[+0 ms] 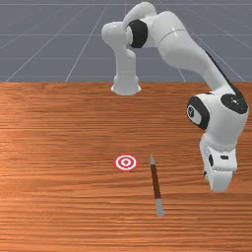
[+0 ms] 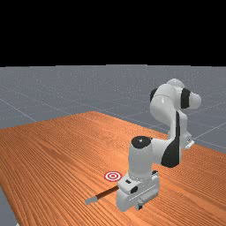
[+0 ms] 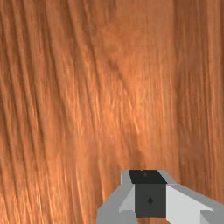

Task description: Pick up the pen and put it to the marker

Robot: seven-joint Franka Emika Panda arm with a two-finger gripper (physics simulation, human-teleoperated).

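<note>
Red and white rings make up the target (image 1: 126, 162), leftmost of our three in the front view, flat on the wooden table (image 1: 49, 206). To its right, near but apart, we see the brown-and-grey pen (image 1: 156, 183) lying on the wood, its pointed tip far, its blunt grey end near. Further right, our gripper (image 2: 140, 205) points down, well apart from the pen; we cannot tell whether it is released or clenched.

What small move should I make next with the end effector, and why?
Probably shift the end effector toward the front view's left, over the brown middle of the pen, before lowering: in that view it hangs to the pen's right, and the pen lies ungrasped on the table.
</note>
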